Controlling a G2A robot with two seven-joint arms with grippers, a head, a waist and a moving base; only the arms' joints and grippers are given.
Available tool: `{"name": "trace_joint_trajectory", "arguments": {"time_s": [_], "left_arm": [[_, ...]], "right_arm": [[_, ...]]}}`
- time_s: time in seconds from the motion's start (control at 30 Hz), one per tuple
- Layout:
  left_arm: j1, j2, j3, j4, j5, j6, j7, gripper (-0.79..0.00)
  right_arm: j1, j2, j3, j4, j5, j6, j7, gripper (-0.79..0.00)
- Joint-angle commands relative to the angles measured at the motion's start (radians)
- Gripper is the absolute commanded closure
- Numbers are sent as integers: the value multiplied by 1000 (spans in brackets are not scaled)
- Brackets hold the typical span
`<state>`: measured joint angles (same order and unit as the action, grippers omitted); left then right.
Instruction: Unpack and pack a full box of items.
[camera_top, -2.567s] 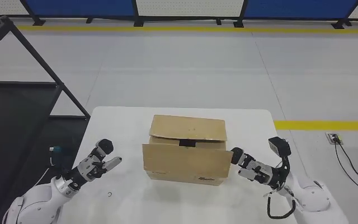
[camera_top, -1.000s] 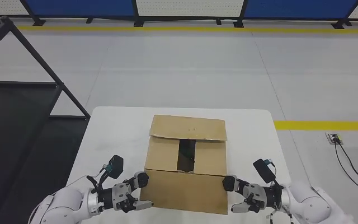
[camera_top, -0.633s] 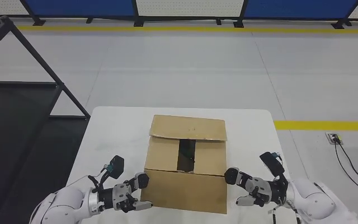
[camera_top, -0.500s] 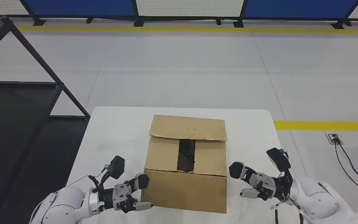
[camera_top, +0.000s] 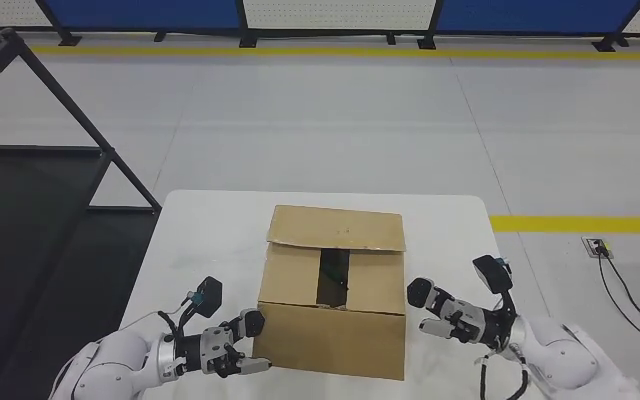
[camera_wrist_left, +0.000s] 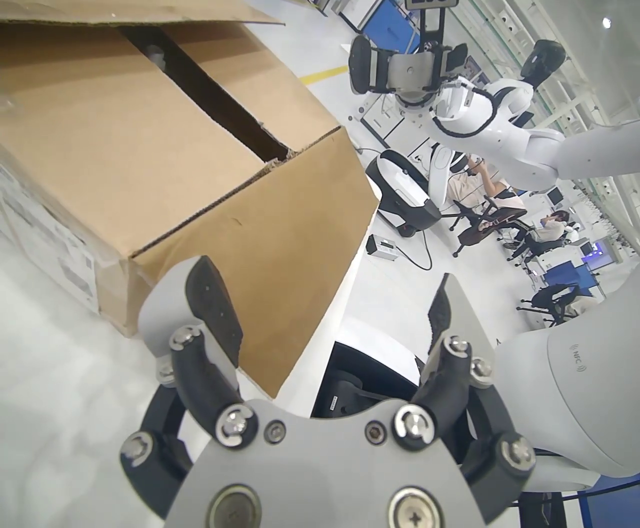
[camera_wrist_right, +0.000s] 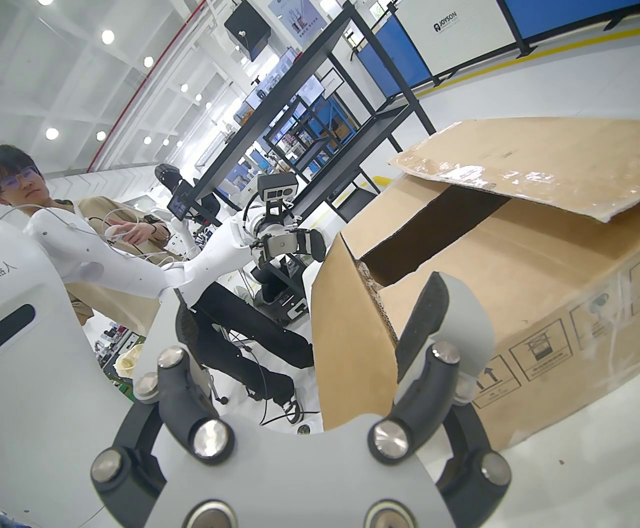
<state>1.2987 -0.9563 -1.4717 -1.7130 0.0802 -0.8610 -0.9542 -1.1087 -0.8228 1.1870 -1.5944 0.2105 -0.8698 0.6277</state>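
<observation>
Right gripper has crept a bit closer to the box, and it is spread wide. Left gripper stays spread too, and the brown box sits right between them, top partly open.

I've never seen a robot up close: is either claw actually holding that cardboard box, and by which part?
Nothing is held. The left claw and right claw are both open, one beside each near corner of the cardboard box, neither clamped on it.

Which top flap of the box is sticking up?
The far flap, away from the robot, raised over the gap; the side flaps lie flat.
</observation>
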Motion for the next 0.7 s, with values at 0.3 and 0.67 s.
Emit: {"name": "trace_joint_trajectory", "arguments": {"time_s": [0.3,0.67], "left_arm": [[23,6,6,-41,53,13,64,-785],[11,12,41,-27,72,7,96,-785]], "right_arm": [[156,-33,-68,96,214,365,71,-785],[222,-63,-107,180,255,407,122,-785]]}}
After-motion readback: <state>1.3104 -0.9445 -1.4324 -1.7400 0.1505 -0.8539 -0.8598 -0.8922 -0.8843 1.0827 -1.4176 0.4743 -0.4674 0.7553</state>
